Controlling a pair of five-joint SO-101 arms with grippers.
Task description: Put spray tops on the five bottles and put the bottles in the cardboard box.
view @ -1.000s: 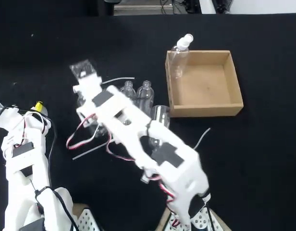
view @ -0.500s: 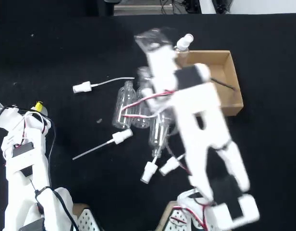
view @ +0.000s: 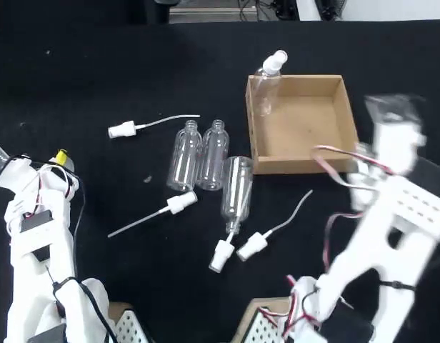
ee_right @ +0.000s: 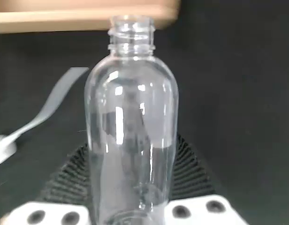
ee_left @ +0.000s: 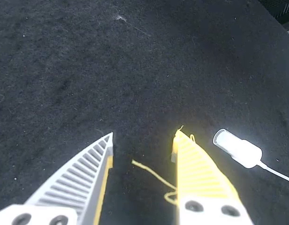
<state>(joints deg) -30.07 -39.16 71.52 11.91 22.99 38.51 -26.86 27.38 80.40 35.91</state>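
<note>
The right gripper: jaws pinch a clear uncapped bottle by its lower body, neck pointing away from the jaws. The cardboard box lies ahead of the jaws, past the neck.

The left gripper: jaws spread, nothing held, only the black table surface between them. One white spray top lies just outside the yellow jaw, not touching it.

Three more uncapped bottles lie between the two grippers. A capped bottle stands at the box's far corner.

Bright, even light leaves white glints on the bottle.
</note>
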